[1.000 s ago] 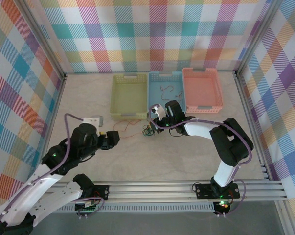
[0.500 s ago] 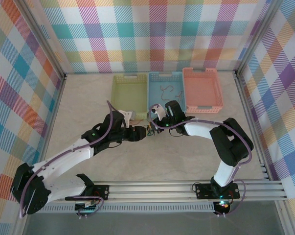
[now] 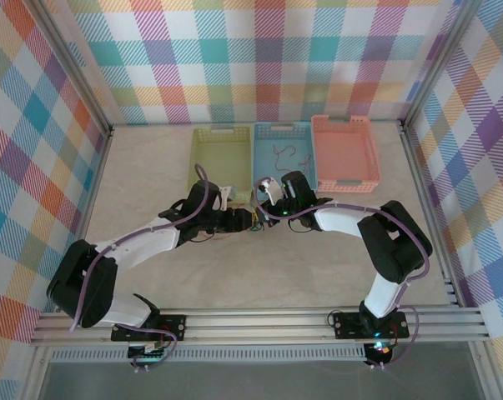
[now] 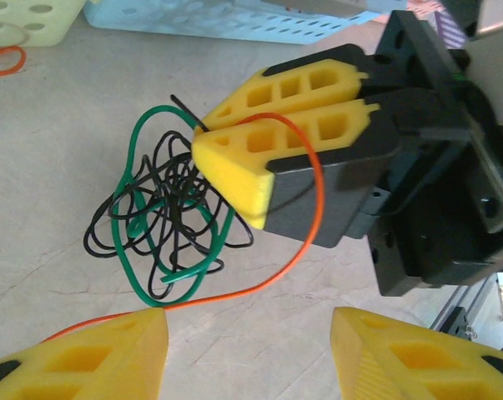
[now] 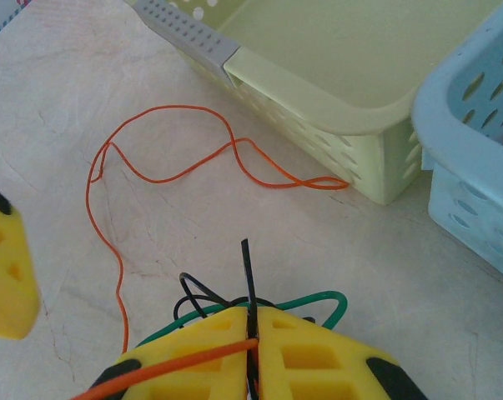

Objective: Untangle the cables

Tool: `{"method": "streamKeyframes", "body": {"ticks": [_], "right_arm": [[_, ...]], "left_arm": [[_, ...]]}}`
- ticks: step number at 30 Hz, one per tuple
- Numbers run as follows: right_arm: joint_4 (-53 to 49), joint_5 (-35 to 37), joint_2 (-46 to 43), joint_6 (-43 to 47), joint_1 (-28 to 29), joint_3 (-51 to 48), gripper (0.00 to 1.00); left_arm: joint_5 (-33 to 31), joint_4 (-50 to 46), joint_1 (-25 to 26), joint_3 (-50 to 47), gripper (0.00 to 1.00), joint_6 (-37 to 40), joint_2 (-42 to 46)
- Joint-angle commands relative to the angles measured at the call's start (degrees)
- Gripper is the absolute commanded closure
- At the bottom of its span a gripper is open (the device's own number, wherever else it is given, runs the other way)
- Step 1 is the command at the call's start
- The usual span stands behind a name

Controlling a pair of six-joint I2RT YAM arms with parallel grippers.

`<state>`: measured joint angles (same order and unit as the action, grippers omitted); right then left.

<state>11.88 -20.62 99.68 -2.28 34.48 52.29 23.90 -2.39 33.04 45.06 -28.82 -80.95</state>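
Observation:
The cables are a small tangle (image 4: 163,225) of black and green strands on the table, with a thin orange cable (image 4: 305,225) curving round it. In the top view the tangle (image 3: 253,222) lies between both grippers. My right gripper (image 5: 255,333) is shut on a black strand, and the orange cable also runs into its seam. Its yellow fingers (image 4: 276,142) hover at the tangle's edge. My left gripper (image 4: 251,358) is open, nothing between its fingers (image 4: 109,350); the orange cable passes just beyond the left fingertip. More of the orange cable (image 5: 176,158) loops across the table.
Three baskets stand in a row behind the tangle: yellow-green (image 3: 220,131), blue (image 3: 282,127) holding a few thin strands, and pink (image 3: 344,158). The yellow-green basket's corner (image 5: 359,158) and the blue one (image 5: 476,167) are close ahead of my right gripper.
My left arm has swung in from the left and reached the tangle, its jaws narrowing somewhat. The right arm has stayed put, still gripping.

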Motion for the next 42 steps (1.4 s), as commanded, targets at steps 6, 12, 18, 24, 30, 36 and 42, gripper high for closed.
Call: {"method": "streamKeyframes", "body": {"ticks": [6, 12, 18, 24, 30, 36, 42], "right_arm": [[-0.3, -1.4, 0.1, -0.1, 0.0, -0.3, 0.89], [-0.3, -1.7, 0.3, 0.0, 0.0, -0.1, 0.89], [-0.4, -1.6, 0.2, 0.0, 0.0, -0.2, 0.89], [-0.4, -1.7, 0.2, -0.1, 0.0, -0.1, 0.89], [-0.5, -1.6, 0.2, 0.0, 0.0, -0.1, 0.89], [-0.5, -1.7, 0.3, 0.0, 0.0, -0.1, 0.89], [-0.5, -1.5, 0.1, 0.1, 0.0, -0.2, 0.89]], "left_arm": [[5.1, 4.3, -0.7, 2.2, 0.45, 2.0, -2.2], [4.3, 2.0, -0.7, 4.3, 0.45, 4.1, -4.4], [3.9, -0.4, -0.7, 7.4, 0.50, 6.3, -6.7], [3.7, -0.8, -0.8, 8.2, 0.58, 6.9, -8.4], [3.8, -0.8, -1.1, 8.4, 0.63, 6.7, -9.2], [4.1, -1.1, -1.5, 9.1, 0.71, 6.6, -9.7], [4.5, -1.6, -1.6, 9.9, 0.83, 7.1, -10.0]]}}
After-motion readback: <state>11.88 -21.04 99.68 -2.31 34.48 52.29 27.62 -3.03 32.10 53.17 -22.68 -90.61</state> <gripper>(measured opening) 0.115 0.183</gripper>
